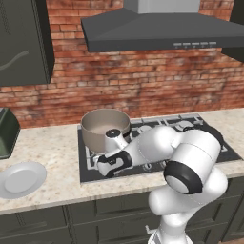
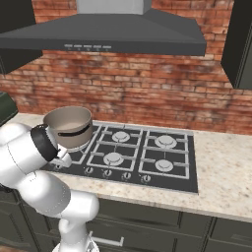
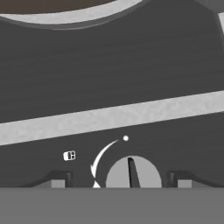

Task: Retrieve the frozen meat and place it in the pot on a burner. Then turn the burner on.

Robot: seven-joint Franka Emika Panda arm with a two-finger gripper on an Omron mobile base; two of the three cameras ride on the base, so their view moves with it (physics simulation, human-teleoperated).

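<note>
Btwn pincer (image 3: 118, 183) tips: knob (image 3: 133, 172) | pointer line upright | tips apart, clear of knob

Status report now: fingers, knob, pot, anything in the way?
Fingers open, one each side of knob, not touching. Pot on left burner; contents not visible. Nothing between fingers and knob.

Glossy white rounded arm (image 1: 190, 162) — black joint bands, dark wrist.
</note>
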